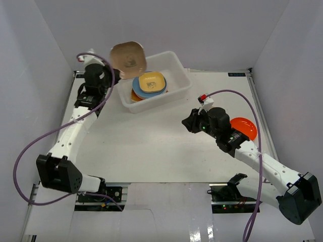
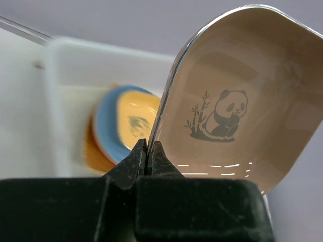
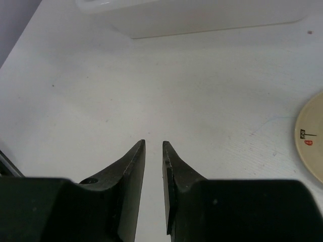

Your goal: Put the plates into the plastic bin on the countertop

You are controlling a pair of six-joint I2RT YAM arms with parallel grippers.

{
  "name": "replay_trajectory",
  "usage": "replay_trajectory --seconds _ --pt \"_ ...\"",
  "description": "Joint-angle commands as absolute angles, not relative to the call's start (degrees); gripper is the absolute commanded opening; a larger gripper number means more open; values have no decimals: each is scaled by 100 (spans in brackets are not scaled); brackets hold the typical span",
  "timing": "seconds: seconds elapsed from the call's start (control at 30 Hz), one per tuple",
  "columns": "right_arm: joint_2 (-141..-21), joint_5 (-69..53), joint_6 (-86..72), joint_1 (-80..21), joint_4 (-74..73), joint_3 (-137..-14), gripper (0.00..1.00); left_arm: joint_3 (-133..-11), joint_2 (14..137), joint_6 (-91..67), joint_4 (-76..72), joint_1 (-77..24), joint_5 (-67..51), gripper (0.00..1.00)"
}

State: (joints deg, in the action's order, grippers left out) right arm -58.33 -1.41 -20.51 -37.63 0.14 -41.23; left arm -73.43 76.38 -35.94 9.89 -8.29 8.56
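Observation:
My left gripper [image 1: 117, 75] is shut on the edge of a beige squarish plate with a panda print [image 1: 128, 59], holding it tilted on edge above the left end of the plastic bin [image 1: 176, 65]. The left wrist view shows the jaws [image 2: 148, 148] pinching that plate's [image 2: 237, 101] rim. In the bin lie a yellow plate [image 1: 151, 80] on a blue plate [image 1: 143, 91] on an orange one [image 1: 135, 96]. My right gripper [image 1: 187, 122] is empty, slightly open, well above the countertop [image 1: 151, 146]. An orange plate [image 1: 245, 127] lies partly under the right arm.
A cream plate with a small red mark [image 3: 310, 136] shows at the right edge of the right wrist view, right of my right gripper [image 3: 154, 143]. The bin's wall [image 3: 202, 20] lies ahead of it. White walls enclose the countertop.

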Motion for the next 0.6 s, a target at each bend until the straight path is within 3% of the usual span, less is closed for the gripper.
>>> replay_trajectory --seconds 0.0,0.3,0.57 --pt "-5678 334 -2065 -3779 299 -4008 26 -7584 8567 -3568 1169 -1546 887 0" --pt "-5581 308 -2180 -3771 114 -3946 26 -8708 10264 -3929 1099 -1775 589 0" --pt "-5739 255 -2215 -3771 114 -3973 26 -9123 10845 -3885 1142 -1863 378 0"
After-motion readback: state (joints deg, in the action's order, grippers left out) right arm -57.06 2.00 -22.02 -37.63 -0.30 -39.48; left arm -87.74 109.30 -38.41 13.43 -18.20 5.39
